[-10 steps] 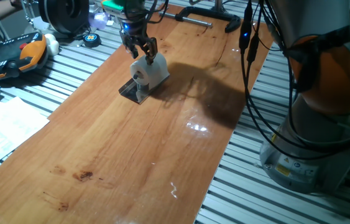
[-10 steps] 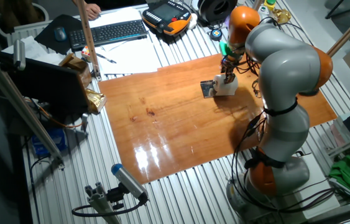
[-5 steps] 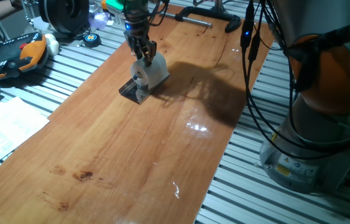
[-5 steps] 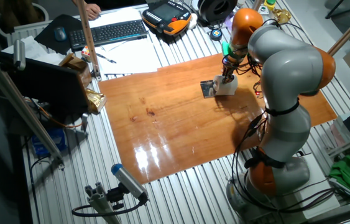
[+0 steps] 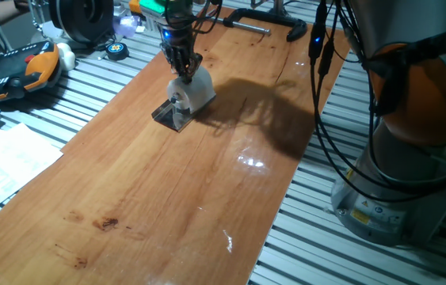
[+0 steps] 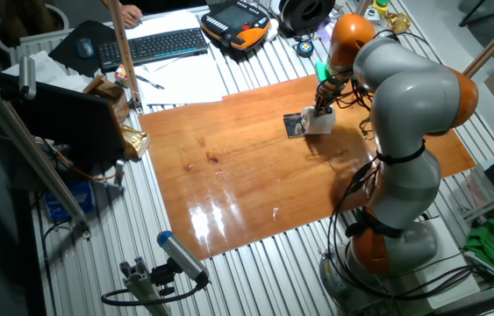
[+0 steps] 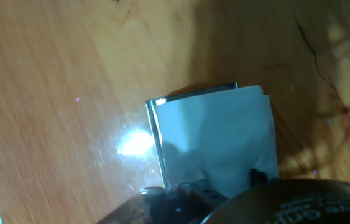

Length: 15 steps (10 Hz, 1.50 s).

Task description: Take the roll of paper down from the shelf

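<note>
On a long brown wooden tabletop (image 5: 167,190), the small white toilet-paper roll (image 5: 192,93) sits on the dark grey metal holder (image 5: 166,115). The black two-finger gripper (image 5: 183,71), jaws drawn narrow, pinches the roll's top.

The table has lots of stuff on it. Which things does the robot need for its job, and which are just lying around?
For the job:
roll of paper
shelf
pincer

Just lying about:
black clamp
orange and black controller
keyboard
sheets of paper
</note>
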Each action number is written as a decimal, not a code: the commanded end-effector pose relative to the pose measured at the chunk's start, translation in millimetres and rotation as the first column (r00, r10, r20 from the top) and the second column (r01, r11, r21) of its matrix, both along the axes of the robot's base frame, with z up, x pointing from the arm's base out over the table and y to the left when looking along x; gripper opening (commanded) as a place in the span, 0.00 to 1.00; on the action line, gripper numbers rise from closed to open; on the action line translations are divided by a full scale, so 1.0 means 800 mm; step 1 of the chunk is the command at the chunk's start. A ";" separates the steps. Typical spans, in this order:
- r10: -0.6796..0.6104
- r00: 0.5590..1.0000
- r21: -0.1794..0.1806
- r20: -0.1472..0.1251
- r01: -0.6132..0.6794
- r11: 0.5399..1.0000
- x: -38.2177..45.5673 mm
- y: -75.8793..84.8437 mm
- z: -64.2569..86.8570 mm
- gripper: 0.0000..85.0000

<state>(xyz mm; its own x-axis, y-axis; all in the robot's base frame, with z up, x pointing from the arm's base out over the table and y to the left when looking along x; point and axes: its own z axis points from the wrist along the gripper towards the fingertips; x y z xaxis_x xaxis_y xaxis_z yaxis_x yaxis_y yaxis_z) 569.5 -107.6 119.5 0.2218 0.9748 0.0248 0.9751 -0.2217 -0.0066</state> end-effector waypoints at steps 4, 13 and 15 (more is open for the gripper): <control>0.016 1.000 0.022 -0.006 -0.016 1.000 0.003 0.006 0.012 0.01; 0.001 1.000 0.025 -0.016 -0.001 1.000 0.021 0.065 0.029 0.01; 0.008 1.000 0.030 -0.023 -0.007 1.000 0.024 0.085 0.037 0.01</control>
